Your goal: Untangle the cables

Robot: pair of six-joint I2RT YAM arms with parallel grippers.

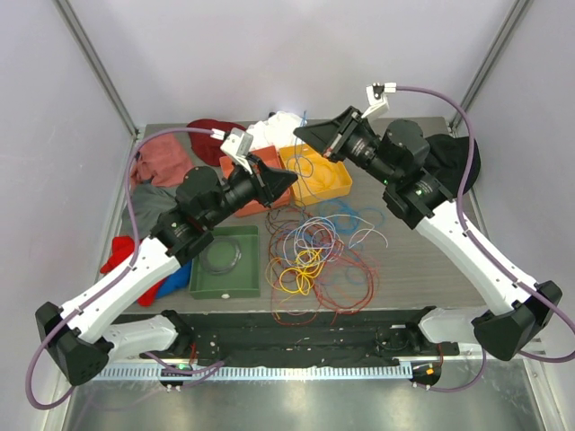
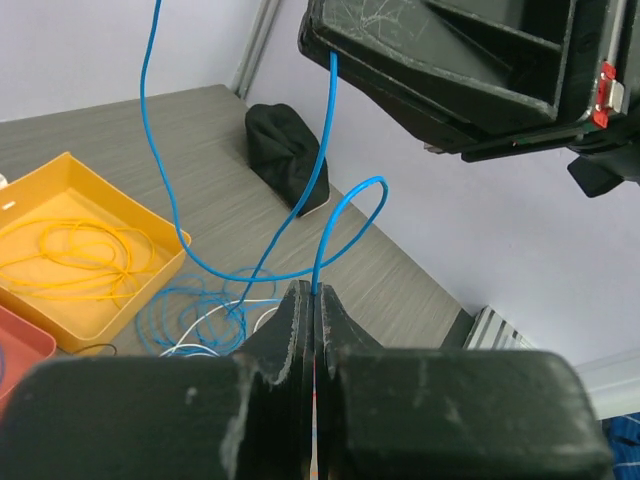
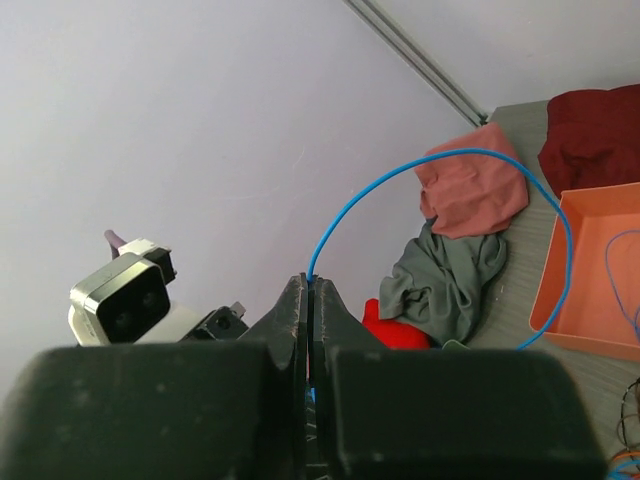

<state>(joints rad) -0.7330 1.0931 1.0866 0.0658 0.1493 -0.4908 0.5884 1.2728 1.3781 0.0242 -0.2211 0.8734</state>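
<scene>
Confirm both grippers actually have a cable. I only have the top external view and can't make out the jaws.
Observer: Left wrist view: the left gripper is shut on the blue cable, which comes out of its fingertips.
Operator: Right?
Observer: Right wrist view: the right gripper is shut on a blue cable too. It arcs up from the tips and curves down toward the orange tray.
Operator: Taut?
Observer: No. The left wrist view shows it slack, curling in a loop beside the left tips.

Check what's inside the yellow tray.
Loops of yellow cable lie in the yellow tray. Its far corner is covered by the right gripper in the top view, so anything there is hidden.
</scene>
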